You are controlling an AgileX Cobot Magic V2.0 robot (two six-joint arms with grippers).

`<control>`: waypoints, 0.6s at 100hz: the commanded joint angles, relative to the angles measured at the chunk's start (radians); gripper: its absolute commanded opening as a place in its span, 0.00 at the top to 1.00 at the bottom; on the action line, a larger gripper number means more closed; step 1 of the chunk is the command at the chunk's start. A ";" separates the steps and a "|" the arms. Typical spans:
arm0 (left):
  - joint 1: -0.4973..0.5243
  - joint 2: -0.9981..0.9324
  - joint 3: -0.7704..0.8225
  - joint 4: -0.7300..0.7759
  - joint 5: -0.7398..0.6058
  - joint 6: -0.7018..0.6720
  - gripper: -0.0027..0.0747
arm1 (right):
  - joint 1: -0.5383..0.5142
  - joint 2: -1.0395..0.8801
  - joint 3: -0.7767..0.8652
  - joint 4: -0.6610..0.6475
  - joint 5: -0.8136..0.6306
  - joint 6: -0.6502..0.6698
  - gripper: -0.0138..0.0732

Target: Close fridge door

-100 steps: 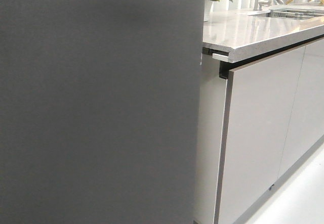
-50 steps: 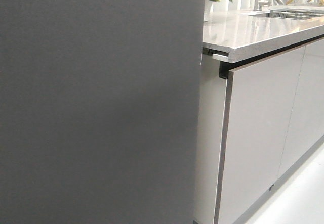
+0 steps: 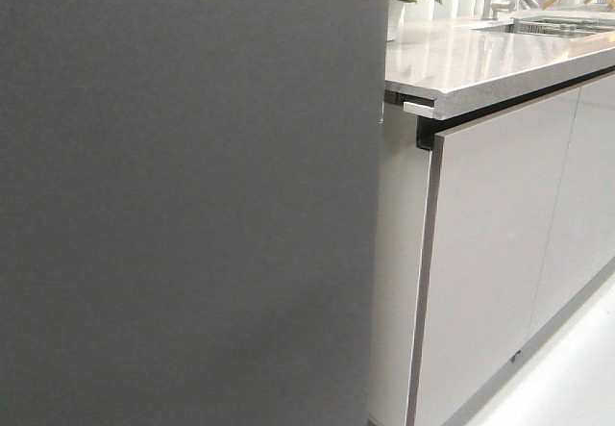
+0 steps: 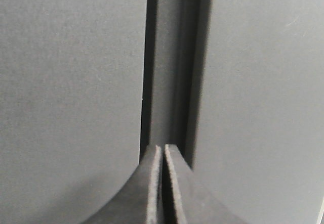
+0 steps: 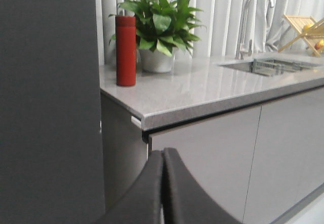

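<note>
A matte dark grey fridge door face (image 3: 183,195) fills the left of the front view; no white lining or bins show. In the left wrist view two dark grey panels (image 4: 71,82) stand side by side with a narrow dark recess (image 4: 172,72) between them; I cannot tell which one is the door. My left gripper (image 4: 162,146) is shut and empty, its tips close in front of that recess. My right gripper (image 5: 162,151) is shut and empty, held off in front of the light grey cabinet front, with the dark grey face (image 5: 48,102) beside it. Neither gripper shows in the front view.
A grey stone countertop (image 3: 480,61) and glossy light grey cabinet fronts (image 3: 490,253) adjoin the dark panel on the right. On the counter stand a red bottle (image 5: 125,50) and a potted plant (image 5: 157,29), with a sink and faucet (image 5: 250,11) further along.
</note>
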 commanded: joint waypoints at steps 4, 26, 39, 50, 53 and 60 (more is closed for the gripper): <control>-0.002 0.019 0.028 -0.002 -0.077 -0.003 0.99 | -0.006 -0.042 0.031 -0.010 -0.085 -0.004 0.93; -0.002 0.019 0.028 -0.002 -0.077 -0.003 0.99 | -0.006 -0.099 0.110 -0.010 -0.135 -0.004 0.93; -0.002 0.019 0.028 -0.002 -0.077 -0.003 0.99 | -0.006 -0.099 0.131 -0.010 -0.143 -0.004 0.93; -0.002 0.019 0.028 -0.002 -0.077 -0.003 0.99 | -0.006 -0.099 0.131 -0.010 -0.145 -0.004 0.93; -0.002 0.019 0.028 -0.002 -0.077 -0.003 0.99 | -0.006 -0.099 0.131 -0.010 -0.145 -0.004 0.93; -0.002 0.019 0.028 -0.002 -0.077 -0.003 0.99 | -0.006 -0.099 0.131 -0.010 -0.141 -0.004 0.93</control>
